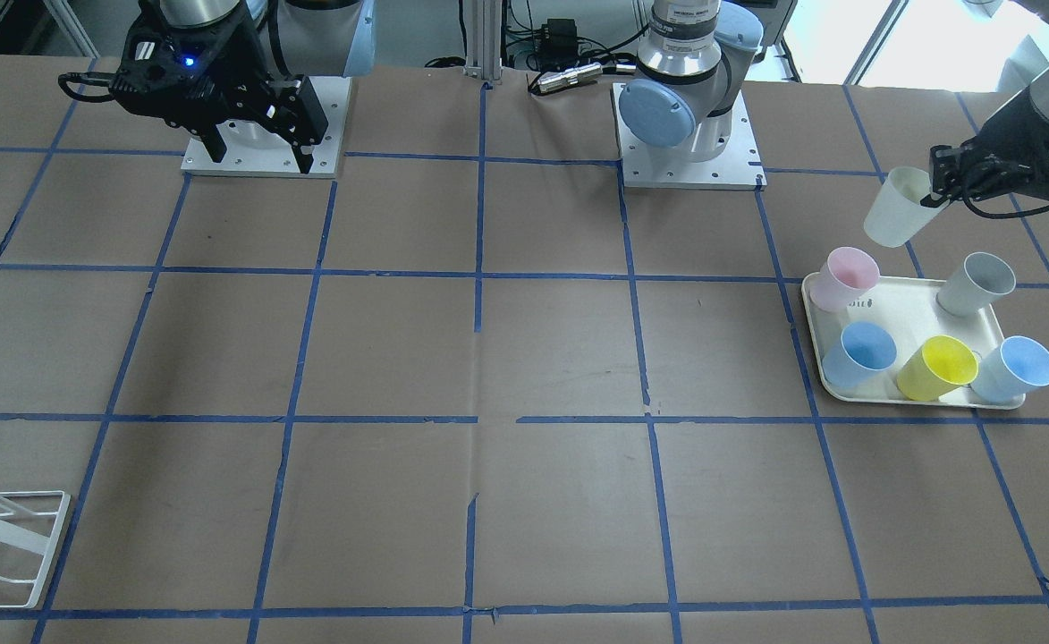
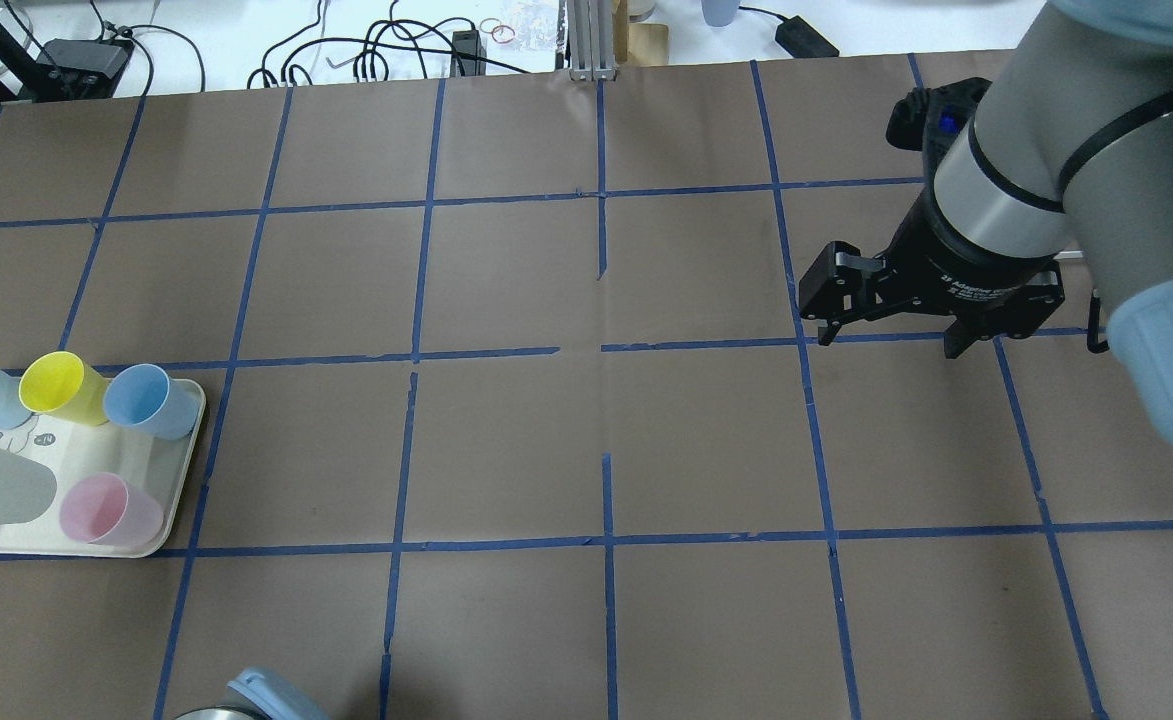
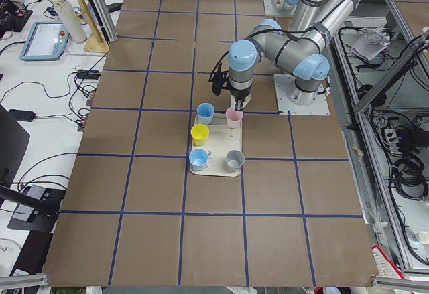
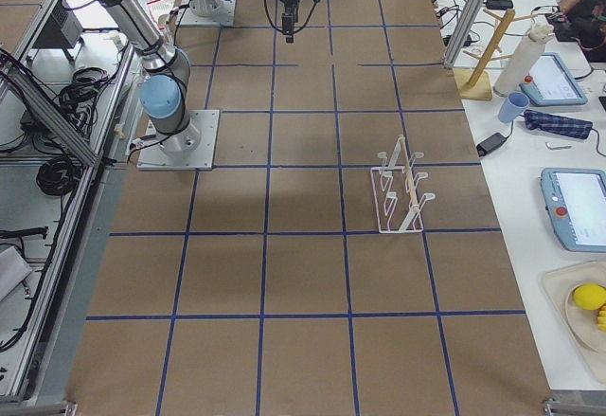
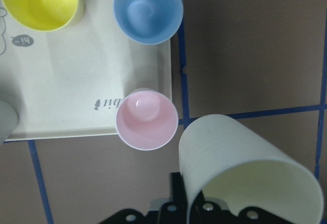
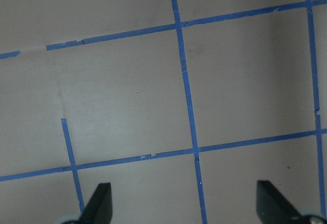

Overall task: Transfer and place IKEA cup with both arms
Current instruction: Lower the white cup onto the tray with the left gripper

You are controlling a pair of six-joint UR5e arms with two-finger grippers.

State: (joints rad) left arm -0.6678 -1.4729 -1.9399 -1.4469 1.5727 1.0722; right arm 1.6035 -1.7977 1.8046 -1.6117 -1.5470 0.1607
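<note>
My left gripper [image 1: 940, 192] is shut on the rim of the off-white IKEA cup [image 1: 898, 210] and holds it tilted in the air, just off the robot-side edge of the tray [image 1: 909, 300]. In the left wrist view the cup [image 5: 240, 173] fills the lower right, next to the pink cup [image 5: 147, 118]. In the overhead view the cup [image 2: 1, 492] is at the left edge. My right gripper [image 1: 260, 156] is open and empty above bare table; it also shows in the overhead view [image 2: 891, 340] and the right wrist view [image 6: 186, 206].
The white tray holds a pink cup [image 1: 846, 277], a grey cup [image 1: 976, 284], a yellow cup [image 1: 937, 367] and two blue cups [image 1: 859, 353] [image 1: 1014, 368], all upright. A white wire rack [image 1: 5, 546] stands at the far end of the table, on my right.
</note>
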